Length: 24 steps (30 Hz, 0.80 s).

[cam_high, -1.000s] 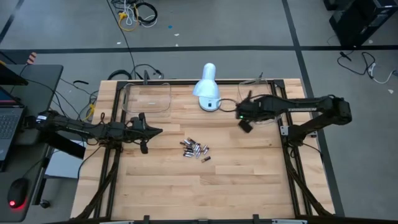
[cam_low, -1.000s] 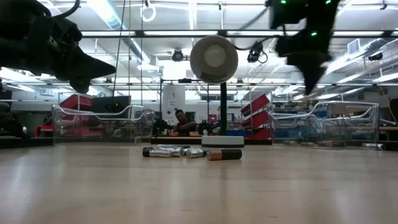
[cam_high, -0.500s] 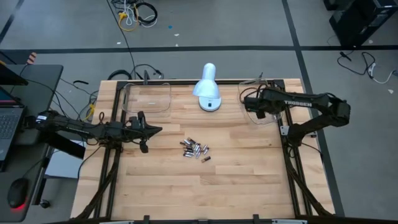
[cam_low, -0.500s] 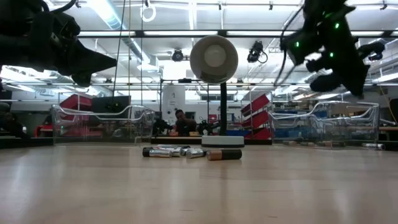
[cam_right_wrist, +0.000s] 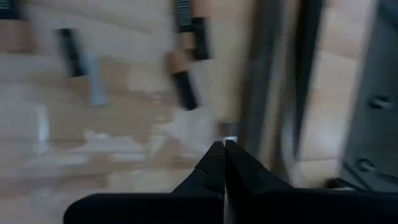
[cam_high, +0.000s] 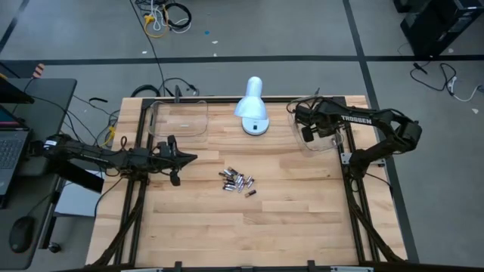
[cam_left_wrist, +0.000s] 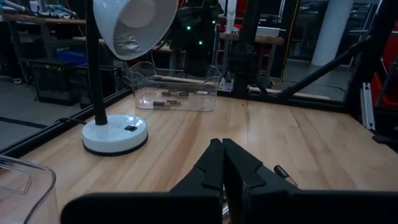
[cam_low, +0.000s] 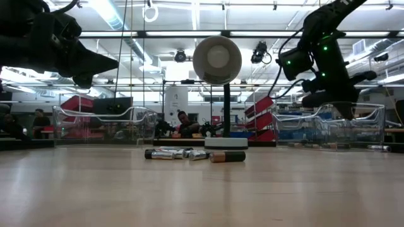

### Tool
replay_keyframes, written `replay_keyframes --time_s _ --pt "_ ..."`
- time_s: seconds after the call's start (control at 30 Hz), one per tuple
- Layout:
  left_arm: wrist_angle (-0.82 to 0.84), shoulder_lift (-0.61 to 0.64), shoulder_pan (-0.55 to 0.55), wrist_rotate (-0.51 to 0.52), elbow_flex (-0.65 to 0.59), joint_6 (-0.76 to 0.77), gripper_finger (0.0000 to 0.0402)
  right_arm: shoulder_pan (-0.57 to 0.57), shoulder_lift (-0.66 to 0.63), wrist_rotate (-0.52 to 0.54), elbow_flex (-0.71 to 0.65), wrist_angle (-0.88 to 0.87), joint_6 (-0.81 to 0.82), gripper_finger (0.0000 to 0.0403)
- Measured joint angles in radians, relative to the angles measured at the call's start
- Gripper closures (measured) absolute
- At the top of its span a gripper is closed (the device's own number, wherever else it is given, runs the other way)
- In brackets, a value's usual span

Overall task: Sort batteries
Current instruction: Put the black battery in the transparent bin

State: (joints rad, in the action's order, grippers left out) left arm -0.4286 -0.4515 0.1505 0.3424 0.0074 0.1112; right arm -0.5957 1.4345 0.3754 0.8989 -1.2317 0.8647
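batteries (cam_high: 237,182), small loose heap lying flat mid-table, silvery and coppery

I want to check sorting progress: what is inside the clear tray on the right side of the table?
The right clear tray already holds several batteries lying on its floor. The right gripper hangs shut above it and covers part of the inside from overhead, so no exact count.

batteries (cam_right_wrist: 185,87) in right tray (cam_high: 321,143) smeared, count unclear

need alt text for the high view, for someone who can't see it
Overhead view of a wooden table with a small pile of batteries at its centre. The shut left gripper waits left of them; the shut right gripper hangs over a clear plastic tray beside a white desk lamp.
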Motion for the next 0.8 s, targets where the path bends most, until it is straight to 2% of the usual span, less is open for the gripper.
replay_keyframes --time_s 0.17,0.33,0.57,0.8 --pt "0.0 0.0 0.0 0.0 0.0 -0.002 0.04 0.019 -0.01 0.004 0.0 0.001 -0.008 0.0403" --pt "0.002 0.0 0.0 -0.004 0.0 -0.002 0.04 0.084 -0.021 -0.183 0.0 0.036 -0.049 0.0403" --pt "0.002 0.0 0.0 -0.004 0.0 -0.053 0.04 0.188 -0.013 -0.235 0.0 0.31 -0.066 0.0403" --pt "0.002 0.0 0.0 -0.007 0.0 -0.05 0.04 0.197 -0.012 -0.249 0.0 0.478 -0.065 0.0403"
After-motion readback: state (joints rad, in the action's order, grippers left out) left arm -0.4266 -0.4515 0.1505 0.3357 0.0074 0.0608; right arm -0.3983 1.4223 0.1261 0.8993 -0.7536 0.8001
